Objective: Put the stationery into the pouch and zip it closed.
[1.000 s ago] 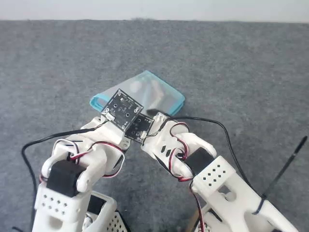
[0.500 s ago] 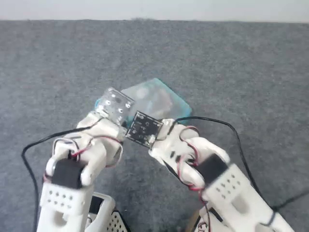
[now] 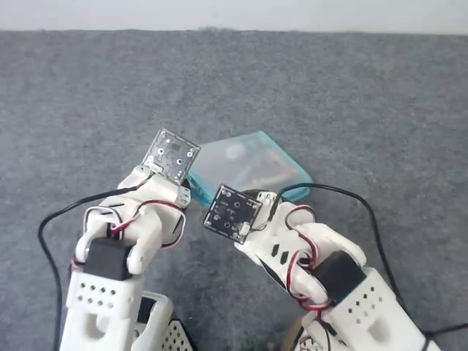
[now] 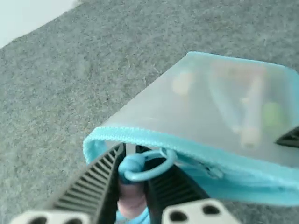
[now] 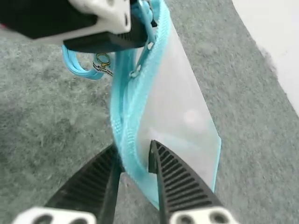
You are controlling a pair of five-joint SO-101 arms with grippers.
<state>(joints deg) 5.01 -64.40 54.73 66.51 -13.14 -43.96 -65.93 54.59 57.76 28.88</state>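
Grey felt covers the table [image 3: 365, 95], and two white arms stand side by side at its near edge. The left gripper [image 4: 133, 154] has its ribbed black jaws pressed together on a teal ring [image 4: 145, 166] at the left end of the pouch's zip edge [image 4: 187, 144]. Just to the right, the right gripper [image 5: 135, 156] is clamped across the same teal zip edge farther along, one jaw on each side of it. A thin teal loop [image 5: 79, 65] hangs at the end that the left gripper holds. The pouch [image 3: 252, 157], frosted clear with teal borders, stretches away from both grippers toward the far right, near the middle of the table. Stationery [image 4: 250, 116] shows dimly through its wall as a few pen-like shapes lying inside.
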